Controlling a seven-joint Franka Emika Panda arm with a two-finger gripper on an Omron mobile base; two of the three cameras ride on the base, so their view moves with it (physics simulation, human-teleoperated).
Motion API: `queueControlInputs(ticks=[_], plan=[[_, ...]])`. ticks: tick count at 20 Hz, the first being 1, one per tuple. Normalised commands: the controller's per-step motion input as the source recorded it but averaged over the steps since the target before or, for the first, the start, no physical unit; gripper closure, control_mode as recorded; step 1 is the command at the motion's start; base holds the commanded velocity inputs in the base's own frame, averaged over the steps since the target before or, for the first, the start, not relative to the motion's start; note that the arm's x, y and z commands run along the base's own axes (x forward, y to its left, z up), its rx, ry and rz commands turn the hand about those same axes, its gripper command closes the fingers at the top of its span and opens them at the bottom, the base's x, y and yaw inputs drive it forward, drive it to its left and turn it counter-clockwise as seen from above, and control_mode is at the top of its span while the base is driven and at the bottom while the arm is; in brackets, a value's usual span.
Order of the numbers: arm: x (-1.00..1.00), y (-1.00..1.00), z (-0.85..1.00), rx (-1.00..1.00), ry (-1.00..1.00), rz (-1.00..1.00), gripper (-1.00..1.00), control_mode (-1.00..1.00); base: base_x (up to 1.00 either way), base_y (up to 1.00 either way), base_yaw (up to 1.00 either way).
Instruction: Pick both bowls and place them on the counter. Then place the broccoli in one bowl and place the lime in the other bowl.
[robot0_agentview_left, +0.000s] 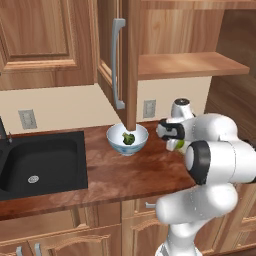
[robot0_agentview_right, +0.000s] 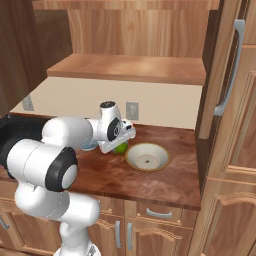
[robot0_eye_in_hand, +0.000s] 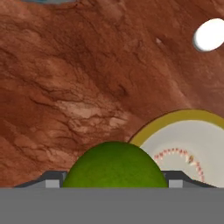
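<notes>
The deep white bowl (robot0_agentview_left: 115, 132) with a blue-patterned outside stands on the reddish-brown counter (robot0_agentview_left: 125, 175), and the dark green broccoli (robot0_agentview_left: 128, 138) lies inside it. To its right, the shallow beige bowl (robot0_agentview_right: 132, 156) rests on the counter with nothing in it. My gripper (robot0_agentview_right: 120, 146) hangs low over the counter just left of the beige bowl, shut on the bright green lime (robot0_agentview_right: 120, 148). In the hand view the lime (robot0_eye_in_hand: 115, 165) fills the gap between the fingertips, with the beige bowl (robot0_eye_in_hand: 192, 140) close behind it.
A black sink (robot0_agentview_left: 40, 160) is set into the counter at the left. An open cabinet door (robot0_agentview_left: 122, 60) hangs above the white bowl, and a wooden shelf (robot0_agentview_left: 190, 64) sits above the arm. A small white sphere (robot0_eye_in_hand: 209, 34) lies on the counter beyond the beige bowl.
</notes>
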Motion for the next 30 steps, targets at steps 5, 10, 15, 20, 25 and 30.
queueControlInputs(ticks=[5,10,15,20,25,30], plan=[[-0.35,-0.6,0.07,0.0,-0.09,0.0,1.0,-1.0,0.0,0.0,0.0],[-0.18,-0.6,0.01,0.0,-0.13,0.0,1.0,-1.0,0.0,0.0,0.0],[0.03,-0.4,0.0,0.0,-0.04,0.0,1.0,-1.0,0.0,0.0,0.0],[0.14,-0.24,-0.07,0.0,0.0,0.0,1.0,-1.0,0.0,0.0,0.0],[0.06,-0.11,-0.04,0.0,0.0,0.0,1.0,-1.0,0.0,0.0,0.0],[0.0,-0.02,-0.07,0.03,0.0,0.0,1.0,-1.0,0.0,0.0,0.0]])
